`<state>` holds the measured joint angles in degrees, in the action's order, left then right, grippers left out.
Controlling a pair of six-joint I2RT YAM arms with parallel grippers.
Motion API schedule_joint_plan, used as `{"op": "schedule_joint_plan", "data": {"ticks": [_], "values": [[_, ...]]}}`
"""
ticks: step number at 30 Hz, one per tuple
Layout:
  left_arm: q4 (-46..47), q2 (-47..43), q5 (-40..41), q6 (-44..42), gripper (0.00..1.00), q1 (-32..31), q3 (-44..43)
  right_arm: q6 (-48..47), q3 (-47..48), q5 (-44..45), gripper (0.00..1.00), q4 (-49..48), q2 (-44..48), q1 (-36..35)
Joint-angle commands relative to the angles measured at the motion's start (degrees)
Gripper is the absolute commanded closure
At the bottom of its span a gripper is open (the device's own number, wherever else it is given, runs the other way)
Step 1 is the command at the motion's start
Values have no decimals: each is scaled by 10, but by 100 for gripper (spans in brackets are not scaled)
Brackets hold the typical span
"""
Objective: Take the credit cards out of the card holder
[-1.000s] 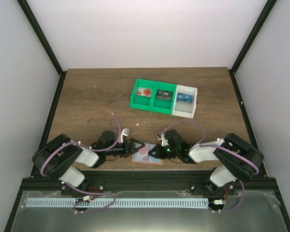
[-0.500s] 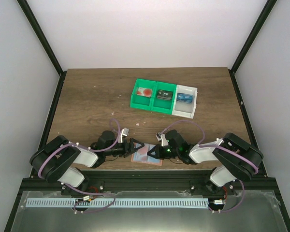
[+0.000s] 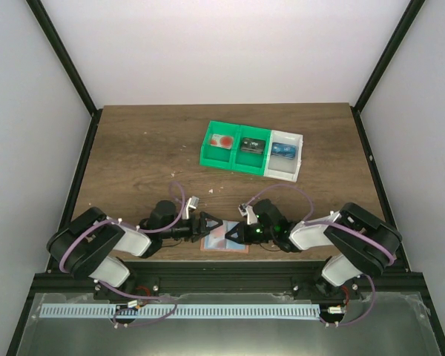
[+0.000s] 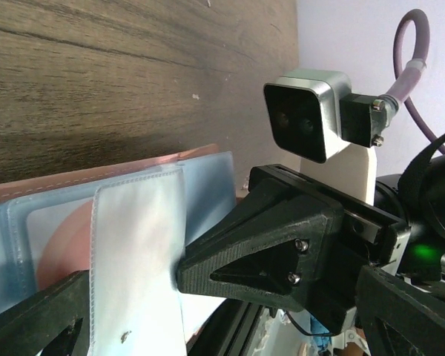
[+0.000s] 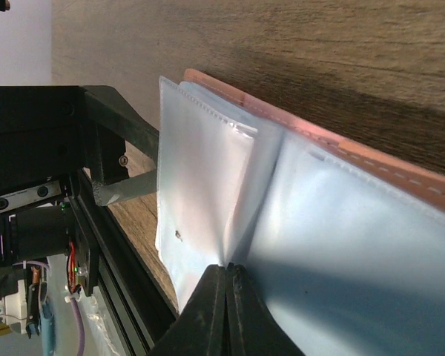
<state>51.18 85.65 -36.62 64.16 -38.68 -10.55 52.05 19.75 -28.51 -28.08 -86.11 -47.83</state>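
Observation:
The salmon-pink card holder (image 3: pixel 224 242) lies open near the table's front edge, its pale-blue clear sleeves (image 5: pixel 341 237) facing up. One sleeve flap (image 4: pixel 137 259) stands raised. The credit cards are not clearly separable from the sleeves; one pocket shows a pale face with a pinkish patch (image 4: pixel 55 241). My right gripper (image 5: pixel 227 268) is shut, its tips pressed into the crease beside the raised flap; it appears as a black wedge (image 4: pixel 267 252) in the left wrist view. My left gripper (image 3: pixel 210 224) is open wide at the holder's left end, fingers (image 4: pixel 37 319) either side of the flap.
A green two-part bin (image 3: pixel 233 152) and an adjoining white bin (image 3: pixel 285 157) with small red, black and blue items stand further back. A black frame rail (image 3: pixel 222 276) runs along the near edge just in front of the holder. Both arms lie low, facing each other.

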Motion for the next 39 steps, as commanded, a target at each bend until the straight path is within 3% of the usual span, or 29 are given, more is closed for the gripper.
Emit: {"op": "schedule_joint_plan", "data": {"ticks": [1,6,11,16,27,32,39], "values": [[24,-11,-16,4,4,-6,-3,-12,13,-4,97,-16,-8,-5],[39,-14,-23,20,4,-8,0,-19,25,1,83,9,-10,-5],[48,-17,-22,28,4,-14,-1,-28,36,16,79,40,4,-5],[70,-9,-24,45,4,-19,-3,-39,45,57,77,105,44,-5],[118,29,-3,77,4,-80,-32,-28,19,286,75,277,294,-5],[126,56,-6,83,4,-92,-52,-25,15,317,74,310,367,-4],[132,65,-5,83,4,-94,-50,-20,12,310,73,315,376,-5]]}}
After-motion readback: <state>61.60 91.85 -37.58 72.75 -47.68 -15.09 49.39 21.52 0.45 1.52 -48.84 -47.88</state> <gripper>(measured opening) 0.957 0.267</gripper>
